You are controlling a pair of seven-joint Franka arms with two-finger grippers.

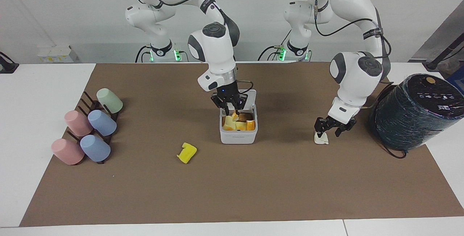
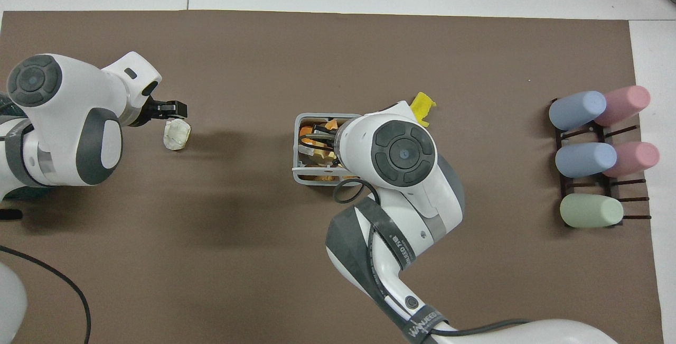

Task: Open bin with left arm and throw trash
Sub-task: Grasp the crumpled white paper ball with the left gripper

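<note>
The bin (image 1: 238,129) sits at the centre of the facing view on the brown surface (image 1: 232,185), its lid raised toward the robots and its inside crowded with orange, yellow and brown pieces. The right gripper (image 1: 230,108) hangs over the bin's open top, in the upper middle of the frame, fingers (image 1: 226,110) spread; a tan-orange chunk (image 1: 235,116) lies just under them among the other pieces, and it looks released, though the fingers partly hide it. In the overhead view that arm's wrist covers only the right part of the bin (image 2: 297,148).

The yellow blocky piece (image 1: 187,152) lies on the surface lower and to the left of the bin in the facing view, well apart from it.

At the right of the facing view the left gripper (image 1: 329,129) is coming down toward the white paper wad (image 1: 321,139), fingers spread, one fingertip over the wad's top edge. The overhead view shows the wad (image 2: 176,135) at the left, just beside the gripper's tips (image 2: 170,112).
</note>
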